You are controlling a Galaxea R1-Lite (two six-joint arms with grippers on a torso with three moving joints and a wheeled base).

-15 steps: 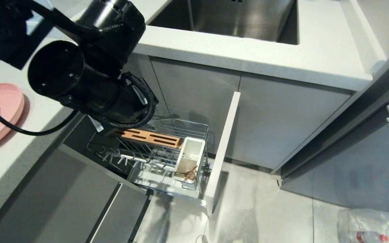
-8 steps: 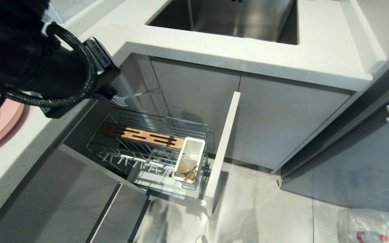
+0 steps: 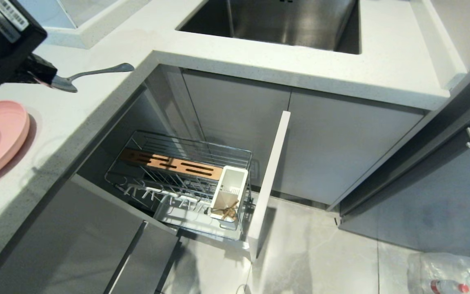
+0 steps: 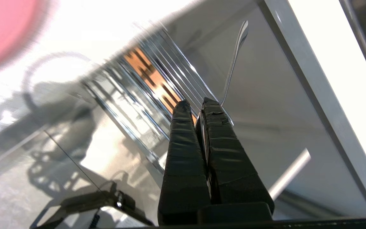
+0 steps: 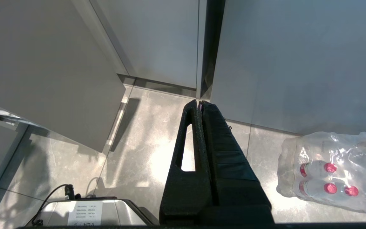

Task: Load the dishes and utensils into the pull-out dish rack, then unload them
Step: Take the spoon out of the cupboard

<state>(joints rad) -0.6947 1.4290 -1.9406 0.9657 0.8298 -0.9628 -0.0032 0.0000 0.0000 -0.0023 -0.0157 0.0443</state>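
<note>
Left end effector, spoon bowl visible

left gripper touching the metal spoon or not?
Touching. In the left wrist view the left gripper has its fingers closed together on the spoon, whose handle sticks out beyond the tips.

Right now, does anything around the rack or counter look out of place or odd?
Nothing stands out. The left gripper holds the spoon over the counter; the rack is pulled out and looks undamaged.
</note>
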